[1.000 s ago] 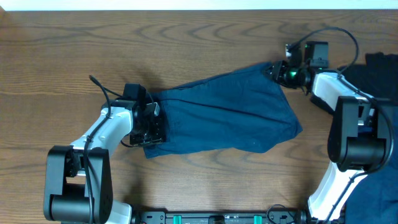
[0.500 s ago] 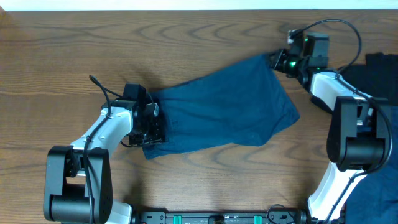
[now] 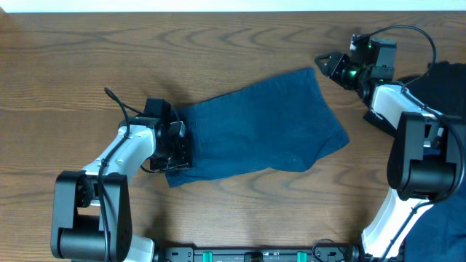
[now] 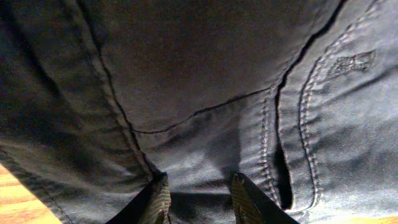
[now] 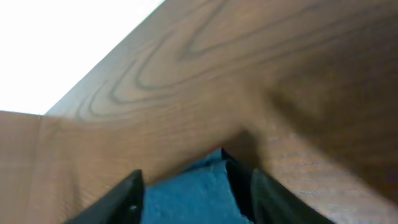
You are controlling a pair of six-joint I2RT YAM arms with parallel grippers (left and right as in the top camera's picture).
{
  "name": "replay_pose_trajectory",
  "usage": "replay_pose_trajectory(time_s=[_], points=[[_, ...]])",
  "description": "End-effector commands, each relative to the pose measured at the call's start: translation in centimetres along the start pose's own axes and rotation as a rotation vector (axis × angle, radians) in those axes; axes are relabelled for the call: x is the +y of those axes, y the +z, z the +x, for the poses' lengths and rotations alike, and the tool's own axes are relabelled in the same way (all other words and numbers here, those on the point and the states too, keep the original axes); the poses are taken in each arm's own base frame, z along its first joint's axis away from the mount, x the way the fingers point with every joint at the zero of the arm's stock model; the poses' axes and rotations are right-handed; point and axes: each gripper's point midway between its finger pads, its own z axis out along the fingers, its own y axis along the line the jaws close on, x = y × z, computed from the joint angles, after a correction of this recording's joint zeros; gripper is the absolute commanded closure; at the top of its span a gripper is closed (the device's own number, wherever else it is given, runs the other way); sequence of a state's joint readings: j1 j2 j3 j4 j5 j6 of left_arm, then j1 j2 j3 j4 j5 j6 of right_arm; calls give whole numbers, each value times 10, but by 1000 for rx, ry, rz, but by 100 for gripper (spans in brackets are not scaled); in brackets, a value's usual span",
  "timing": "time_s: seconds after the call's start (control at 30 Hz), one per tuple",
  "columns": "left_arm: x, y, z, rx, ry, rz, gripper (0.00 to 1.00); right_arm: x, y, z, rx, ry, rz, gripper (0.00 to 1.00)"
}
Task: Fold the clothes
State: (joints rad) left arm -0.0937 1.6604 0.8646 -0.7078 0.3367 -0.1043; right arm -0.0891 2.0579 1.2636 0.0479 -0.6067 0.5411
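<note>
Shorts (image 3: 255,127): dark blue denim, plain, w/ lighter stitching (image 4: 268,130) on seams. Desk (image 3: 218,36): mid-brown, wavy wood grain. Arms (image 3: 120,149): white shells, black joints. Green light (image 3: 354,73) on rt wrist. Black cloth (image 3: 445,80) at desk's right edge.

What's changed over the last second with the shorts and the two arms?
The right gripper opened, let go of the far right corner of the denim shorts and backed away from it. That corner now lies flat on the wood. The left gripper stayed part open over the left end of the shorts and did not move.
</note>
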Motion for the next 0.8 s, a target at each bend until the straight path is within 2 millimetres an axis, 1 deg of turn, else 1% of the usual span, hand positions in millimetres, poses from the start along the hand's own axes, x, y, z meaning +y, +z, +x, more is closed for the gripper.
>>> replay_pose_trajectory(time_s=[0.0, 0.1, 0.2, 0.27, 0.3, 0.33, 0.37, 0.43, 0.47, 0.53, 0.57, 0.63, 0.7, 0.77], points=[[9, -1, 3, 15, -12, -48, 59, 7, -14, 2, 52, -55, -75, 43], [-6, -12, 1, 26, -13, 18, 58, 15, -27, 25, 162, -25, -117, 56], [-24, -30, -3, 16, 0, 87, 57, 18, -42, 51, 263, 10, -84, 65], [-34, -45, -9, -17, 47, 122, 58, 22, -55, 70, 339, 41, -59, 71], [-38, -53, -13, -46, 71, 132, 58, 25, -62, 82, 383, 77, -46, 77], [-41, -59, -18, -76, 81, 137, 62, 29, -67, 91, 419, 99, -35, 83], [-43, -65, -24, -109, 93, 142, 66, 32, -72, 102, 457, 104, -26, 86], [-50, -74, -38, -188, 124, 156, 73, 37, -76, 122, 529, 107, -5, 89], [-53, -77, -44, -221, 140, 161, 74, 40, -78, 133, 566, 115, 2, 90], [-61, -77, -58, -277, 179, 171, 75, 44, -76, 154, 631, 103, 14, 90], [-65, -76, -64, -298, 201, 175, 75, 44, -75, 164, 653, 90, 38, 90], [-74, -69, -73, -322, 259, 179, 75, 36, -70, 188, 699, 34, 127, 90], [-79, -57, -81, -326, 315, 176, 75, 26, -67, 208, 736, -9, 224, 90], [-78, -42, -89, -319, 330, 170, 75, 11, -65, 230, 768, -47, 337, 90]])
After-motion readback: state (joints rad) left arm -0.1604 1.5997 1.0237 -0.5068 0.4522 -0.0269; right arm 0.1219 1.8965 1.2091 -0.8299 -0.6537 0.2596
